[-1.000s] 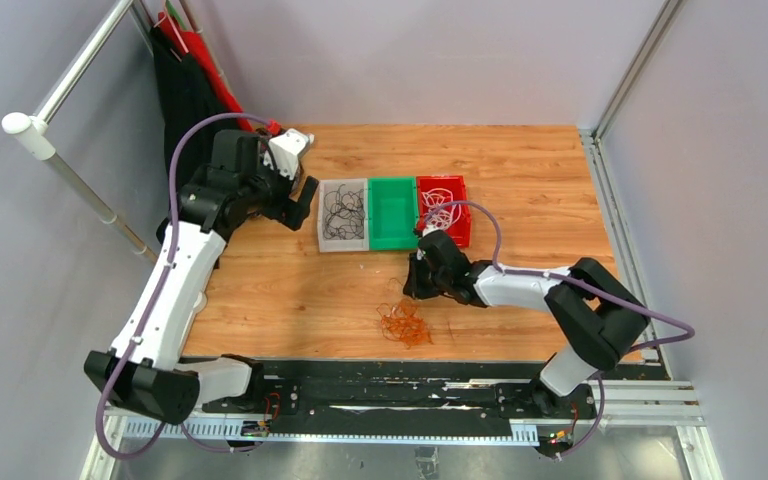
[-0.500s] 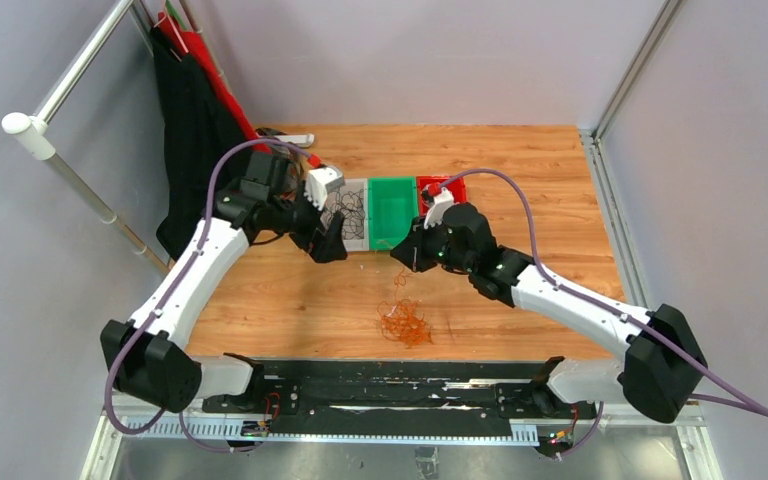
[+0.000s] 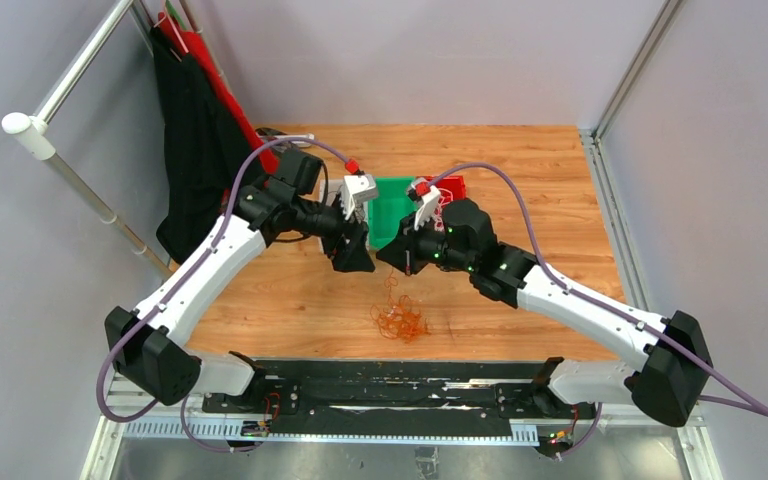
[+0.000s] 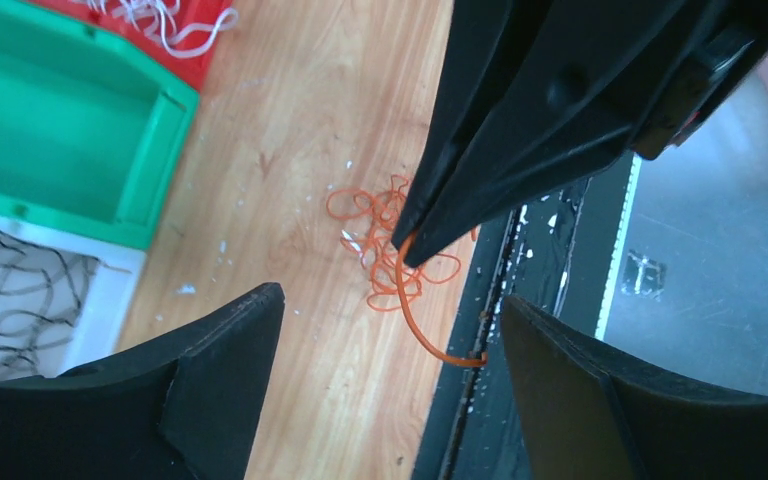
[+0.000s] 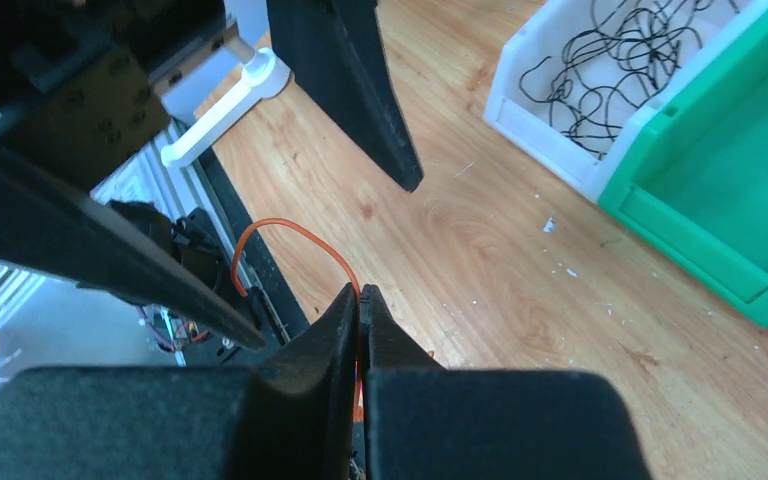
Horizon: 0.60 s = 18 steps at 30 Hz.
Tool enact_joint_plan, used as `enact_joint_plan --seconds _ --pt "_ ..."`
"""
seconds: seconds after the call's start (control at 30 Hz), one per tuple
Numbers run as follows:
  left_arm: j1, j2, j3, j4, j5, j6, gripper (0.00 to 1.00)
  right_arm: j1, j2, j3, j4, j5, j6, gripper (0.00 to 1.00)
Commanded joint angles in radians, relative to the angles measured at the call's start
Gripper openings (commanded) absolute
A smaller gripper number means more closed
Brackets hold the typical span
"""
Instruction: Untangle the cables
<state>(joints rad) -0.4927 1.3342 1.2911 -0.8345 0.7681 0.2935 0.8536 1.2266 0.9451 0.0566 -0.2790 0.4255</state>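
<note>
right pincer (image 5: 362, 295): closed, nipping one orange strand (image 5: 290, 228) right at the tips. The strand arcs up and out of the tips. In the top view it also hangs down from the pincer into the orange cables (image 3: 400, 322), a loose curly heap on the surface (image 4: 290, 120), near the middle and on the near side of the bins. The pincer is raised above the heap, clear of the wood.

left pincer (image 4: 390, 300): wide open, nothing in it. It sits just beside the right pincer, with the two tip ends facing each other over the heap. From the left wrist view, the right pincer's tips and the strand's free curl sit in the gap between the two left fingers (looks apart from both, but contact can't be ruled out from these angles).

Bins: three in a row, side by side and touching.
- white bin (image 4: 105, 300): black cables (image 4: 20, 300) inside, loosely looped
- green bin (image 4: 150, 160): middle of the row
- red bin (image 4: 192, 78): white cables (image 4: 160, 15) inside, only a corner in view

The orange heap is well apart from the bins, and no orange sits in any bin that I can see.

Lettering, if any, is too small to read.
</note>
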Motion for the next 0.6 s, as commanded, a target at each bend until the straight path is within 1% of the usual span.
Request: enact_joint_plan --seconds 0.0,0.13,0.27,0.33,0.43,0.47,0.5,0.57 --pt "-0.003 -0.004 0.067 -0.030 0.066 0.058 0.78 0.046 0.004 0.035 -0.003 -0.029 -0.065 0.01" --pt "-0.003 -0.009 0.059 -0.059 0.072 0.079 0.59 0.070 0.000 0.027 0.022 -0.014 -0.074 0.01" --pt "-0.003 -0.026 0.041 -0.068 0.061 0.089 0.34 0.073 -0.025 -0.005 0.077 0.000 -0.057 0.01" --pt "-0.003 -0.031 0.049 -0.085 0.049 0.096 0.20 0.074 -0.032 -0.011 0.083 0.010 -0.056 0.01" --pt "-0.003 -0.038 0.078 -0.123 0.042 0.113 0.03 0.074 -0.042 -0.021 0.089 0.019 -0.059 0.01" --pt "-0.003 -0.044 0.087 -0.128 0.036 0.114 0.01 0.073 -0.044 -0.028 0.092 0.023 -0.059 0.01" --pt "-0.003 -0.050 0.096 -0.130 0.030 0.111 0.01 0.074 -0.045 -0.032 0.098 0.029 -0.057 0.05" --pt "-0.003 -0.058 0.116 -0.131 0.019 0.097 0.01 0.074 -0.042 -0.048 0.116 0.040 -0.053 0.16"
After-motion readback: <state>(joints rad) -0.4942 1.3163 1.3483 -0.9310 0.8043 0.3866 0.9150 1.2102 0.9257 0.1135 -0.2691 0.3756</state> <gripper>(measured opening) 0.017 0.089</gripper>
